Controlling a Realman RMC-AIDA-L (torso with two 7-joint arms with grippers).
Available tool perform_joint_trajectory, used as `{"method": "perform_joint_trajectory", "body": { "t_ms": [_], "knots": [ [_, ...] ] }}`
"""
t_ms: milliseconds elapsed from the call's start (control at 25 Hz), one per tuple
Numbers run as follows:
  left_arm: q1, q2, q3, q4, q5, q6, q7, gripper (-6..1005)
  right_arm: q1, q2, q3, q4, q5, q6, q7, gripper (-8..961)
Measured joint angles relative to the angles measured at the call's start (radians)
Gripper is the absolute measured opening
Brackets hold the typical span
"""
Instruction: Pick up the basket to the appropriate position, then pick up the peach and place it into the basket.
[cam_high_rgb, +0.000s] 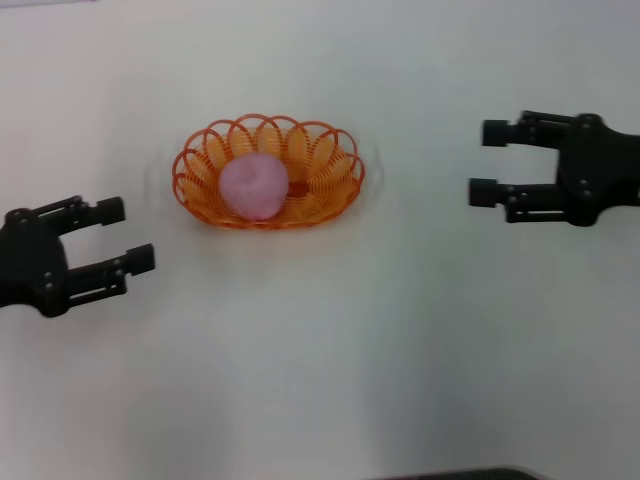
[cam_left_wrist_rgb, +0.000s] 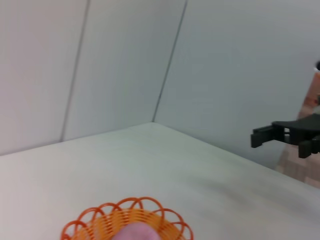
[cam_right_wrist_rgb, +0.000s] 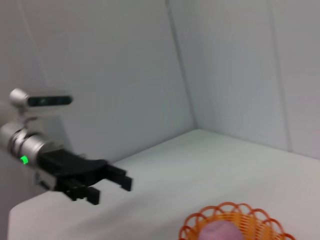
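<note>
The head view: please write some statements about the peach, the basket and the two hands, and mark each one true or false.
1. The peach lies inside the orange basket. True.
2. The left hand holds the basket's rim. False: it is open and apart from the basket, off to the basket's left side.
3. The right hand is open and holds nothing. True.
4. The basket lies on its side. False: it stands upright on the white table, its opening up.
5. Both hands point inward, toward the basket's side of the table. True.
</note>
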Motion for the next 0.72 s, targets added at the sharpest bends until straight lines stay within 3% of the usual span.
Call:
{"method": "perform_joint_trajectory", "body": {
  "t_ms": [280,720],
  "knots": [
    [0.045,-0.001,-0.057,-0.007,0.003,-0.010,0.045,751,-0.043,-0.010,0.115,0.157,-0.008,0.008,-0.155,868],
    [0.051,-0.004,-0.059,-0.003,0.016,-0.041,0.047,751,-0.042,-0.007,0.128,0.188,-0.031,0.065,-0.172,869]
  ]
}}
